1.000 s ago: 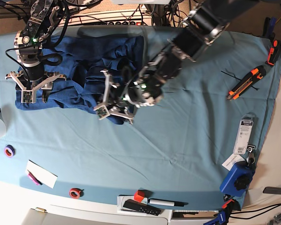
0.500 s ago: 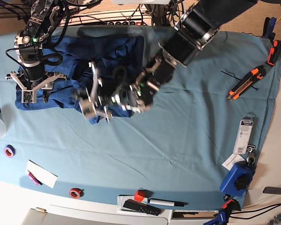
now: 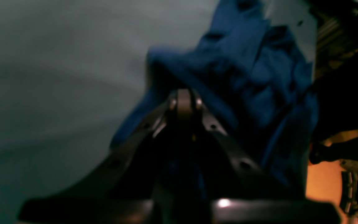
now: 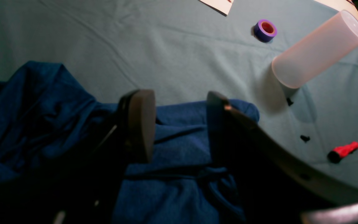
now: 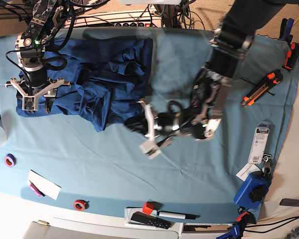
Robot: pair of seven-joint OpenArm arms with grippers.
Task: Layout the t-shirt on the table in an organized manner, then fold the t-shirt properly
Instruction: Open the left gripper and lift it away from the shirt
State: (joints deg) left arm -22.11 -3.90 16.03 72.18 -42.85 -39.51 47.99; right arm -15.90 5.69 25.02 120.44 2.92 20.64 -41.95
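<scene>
Now the left gripper [image 5: 148, 130] sits at the centre of the base view, over bare teal cloth, its jaws pressed together; 1 second ago it was buried in the lower right corner of the shirt, and half a second ago it had swung further left across the fabric. In the left wrist view its fingertips [image 3: 183, 101] meet in front of a ridge of blue cloth, but blur hides whether any fabric is pinched between them, so a grasp cannot be confirmed. The arm behind it is now bent downward through the right centre of the base view, where earlier it ran diagonally from the upper right.

The t-shirt [image 5: 97, 74] lies crumpled in the upper left of the base view on the table [image 5: 139, 174], and its lower right edge now ends beside the left gripper's black fingers.

The right gripper [image 5: 34, 97] hangs at the left edge of the base view, unchanged across all 3 moments, jaws spread wide with 1 pad [image 4: 140, 124] on either side of a shirt fold and nothing gripped. In the right wrist view, a frosted cylinder [image 4: 317, 51] and a purple tape roll [image 4: 265, 30] lie at upper right.
</scene>
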